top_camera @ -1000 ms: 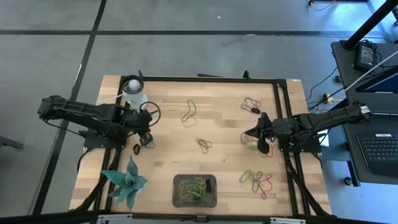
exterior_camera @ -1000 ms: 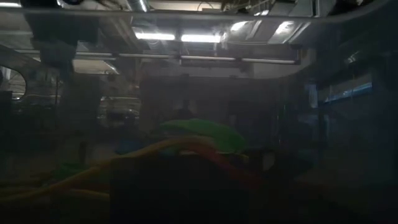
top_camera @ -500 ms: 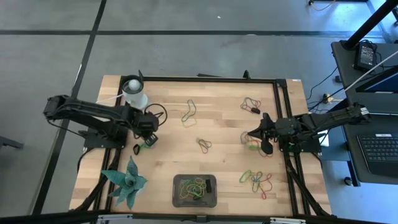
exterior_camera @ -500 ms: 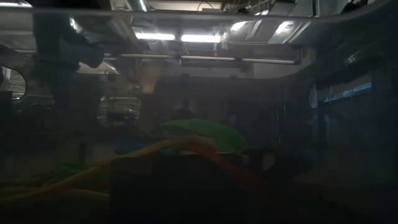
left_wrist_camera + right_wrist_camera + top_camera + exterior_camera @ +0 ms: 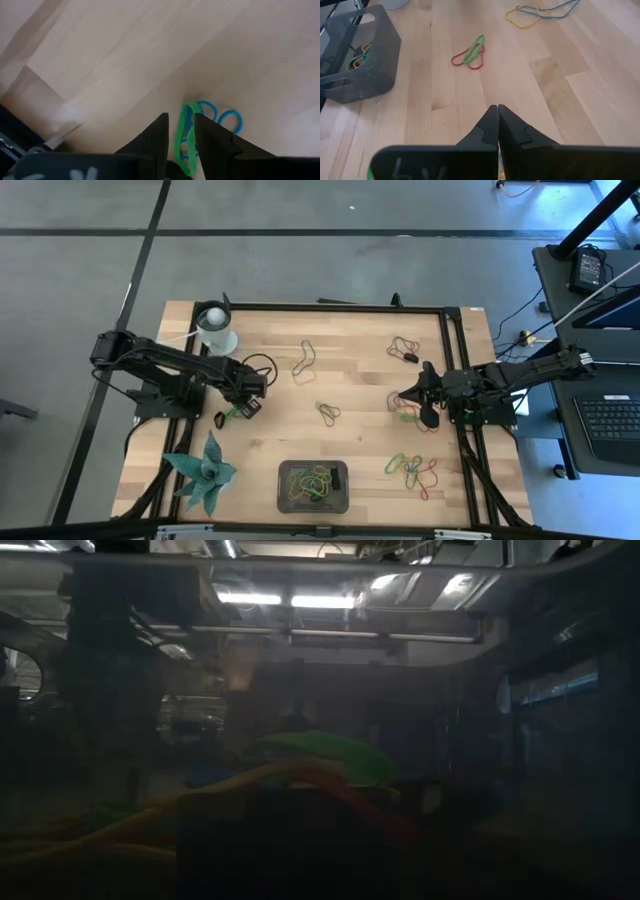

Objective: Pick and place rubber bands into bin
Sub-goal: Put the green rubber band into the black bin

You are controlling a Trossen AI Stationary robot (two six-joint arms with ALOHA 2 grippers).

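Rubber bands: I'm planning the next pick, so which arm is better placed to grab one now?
Left. The left gripper is open with a green band between its fingers. The right gripper is shut above some bands.

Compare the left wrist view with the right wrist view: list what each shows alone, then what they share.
Left wrist only: a green rubber band between the left hand's parted fingers, with a blue band beside it.
Right wrist only: the dark grey bin with bands inside, a red-and-green pair, a yellow-and-blue tangle, and the right hand shut and empty.
Both: the wooden table.
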